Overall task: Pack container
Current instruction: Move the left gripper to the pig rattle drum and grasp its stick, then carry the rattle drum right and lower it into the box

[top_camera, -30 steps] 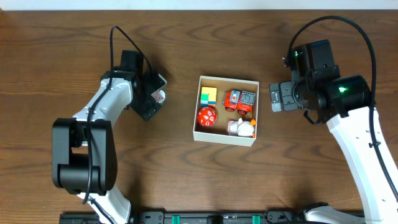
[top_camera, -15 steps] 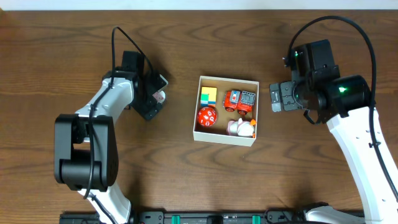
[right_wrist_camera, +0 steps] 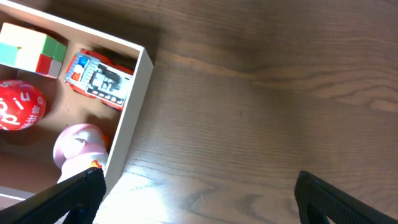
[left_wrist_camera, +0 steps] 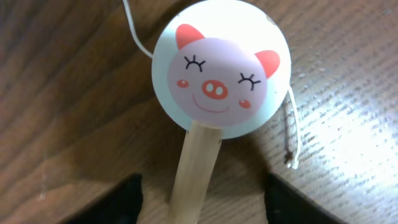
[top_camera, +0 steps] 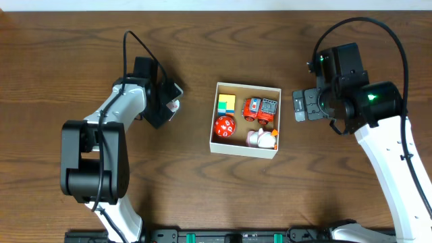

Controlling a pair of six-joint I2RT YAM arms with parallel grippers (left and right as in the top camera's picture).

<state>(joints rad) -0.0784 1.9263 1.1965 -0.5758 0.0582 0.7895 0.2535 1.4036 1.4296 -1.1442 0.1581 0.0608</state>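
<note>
The pig paddle (left_wrist_camera: pixel 221 81) looks light and stiff: a thin disc on a flat wooden stick (left_wrist_camera: pixel 196 168), best pinched across the stick. It lies flat on the surface (top_camera: pixel 81 54), left of the container (top_camera: pixel 212 128) and apart from it. The left hand (left_wrist_camera: pixel 202 199) is low and closing, straddling the stick. The right hand (top_camera: pixel 302 106), just right of the container, is spread and empty.

1. Table (top_camera: pixel 202 196): dark brown wood, the grain in long wavy bands running left to right. We see it fill nearly the whole overhead view.
2. Pale strip (top_camera: pixel 216 3) along the far edge. We cannot tell whether it is wall or floor.
3. Black rail (top_camera: pixel 229 236) with green clips at the near edge.
4. Light: bright from above. We note white glare patches (left_wrist_camera: pixel 348 118) on the wood in both wrist views.
</note>
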